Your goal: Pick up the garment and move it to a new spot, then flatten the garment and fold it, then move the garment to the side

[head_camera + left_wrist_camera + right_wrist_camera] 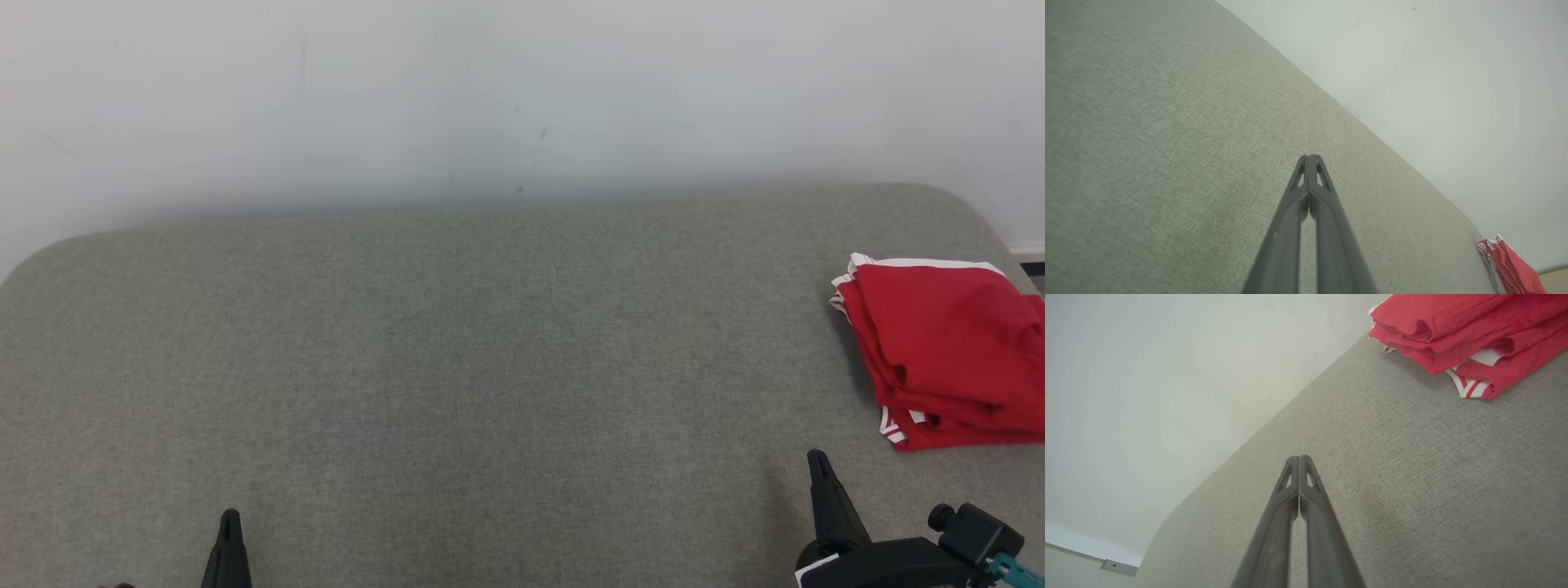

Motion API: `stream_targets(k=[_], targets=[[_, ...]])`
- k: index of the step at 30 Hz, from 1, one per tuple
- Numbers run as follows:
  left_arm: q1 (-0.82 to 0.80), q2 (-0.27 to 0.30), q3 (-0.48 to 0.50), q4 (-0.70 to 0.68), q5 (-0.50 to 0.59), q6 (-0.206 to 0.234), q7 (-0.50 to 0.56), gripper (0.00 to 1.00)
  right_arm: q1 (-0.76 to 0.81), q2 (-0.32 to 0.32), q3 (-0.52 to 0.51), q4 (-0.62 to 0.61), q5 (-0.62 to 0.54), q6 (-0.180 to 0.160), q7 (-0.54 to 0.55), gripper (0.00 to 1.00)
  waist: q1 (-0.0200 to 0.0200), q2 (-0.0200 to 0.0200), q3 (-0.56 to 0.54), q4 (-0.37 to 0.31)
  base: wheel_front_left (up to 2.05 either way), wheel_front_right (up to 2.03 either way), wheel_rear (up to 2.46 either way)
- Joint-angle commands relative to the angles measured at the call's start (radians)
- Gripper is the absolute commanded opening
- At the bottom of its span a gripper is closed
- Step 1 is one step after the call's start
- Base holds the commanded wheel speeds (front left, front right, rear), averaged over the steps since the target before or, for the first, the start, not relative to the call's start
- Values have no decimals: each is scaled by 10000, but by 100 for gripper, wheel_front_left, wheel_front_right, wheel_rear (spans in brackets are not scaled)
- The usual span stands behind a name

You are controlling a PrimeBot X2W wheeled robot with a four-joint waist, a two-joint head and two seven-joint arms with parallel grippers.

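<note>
Garment lies folded at frame right, seemingly done; left end effector and right end effector hover pressed together, empty.

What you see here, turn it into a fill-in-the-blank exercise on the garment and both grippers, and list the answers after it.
1. The folded garment is ____ with white trim.
2. It lies at the robot's ____ end of the grey fabric surface.
3. The right gripper is ____ and is clear of the cloth.
4. The left gripper, also shut, holds ____.
Missing words: red; right; shut; nothing.
</note>
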Motion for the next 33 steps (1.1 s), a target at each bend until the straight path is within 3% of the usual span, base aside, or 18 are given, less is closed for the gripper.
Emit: stream_targets(k=[1,33], targets=[[-252,23,49,-78,-268,-29,30,0,-226,15,-26,-105,218,-7,36,0,-1,0,0,1,0,0,0],[-815,27,259,171,-4012,-275,1000,0,-592,105,-209,41,4090,-12,791,0,-1,0,-19,69,0,0,0]])
